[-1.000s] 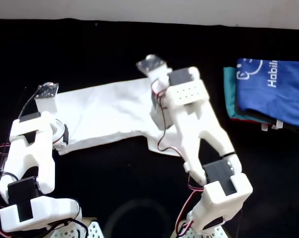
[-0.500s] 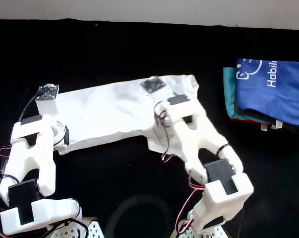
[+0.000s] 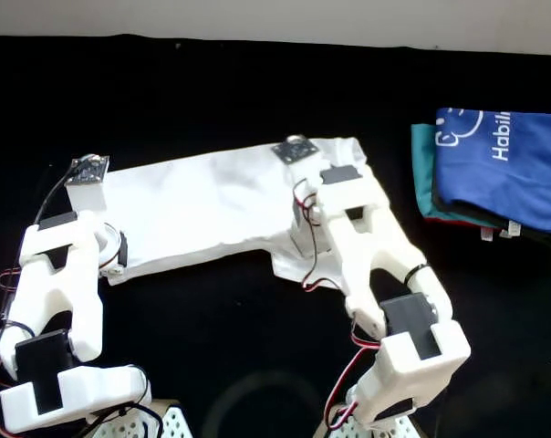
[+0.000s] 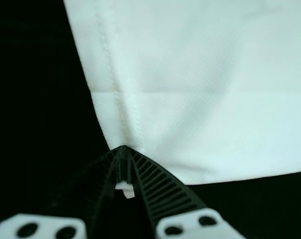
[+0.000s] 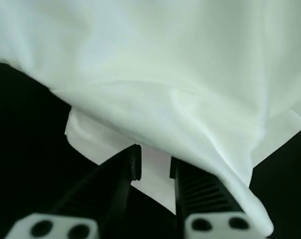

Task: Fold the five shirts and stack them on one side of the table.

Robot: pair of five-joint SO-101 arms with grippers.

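A white shirt (image 3: 202, 205) lies spread across the middle of the black table (image 3: 212, 91), long side running left to right. My left gripper (image 3: 118, 265) is at its near-left corner; in the left wrist view the gripper (image 4: 123, 151) is shut on the hem of the shirt (image 4: 200, 89). My right gripper (image 3: 301, 248) hovers over the shirt's near-right part. In the right wrist view the gripper (image 5: 154, 167) stands open just above a loose flap of the shirt (image 5: 155, 64), holding nothing.
At the right edge of the table sits a stack of folded shirts, a blue one (image 3: 508, 169) on top and a teal one (image 3: 423, 173) showing beneath. Bare black table runs along the far side, with a gap between the white shirt and the stack.
My right arm drew back from the far side toward the shirt's near-right part, and the shirt's right end now lies rumpled. The left arm stayed put.
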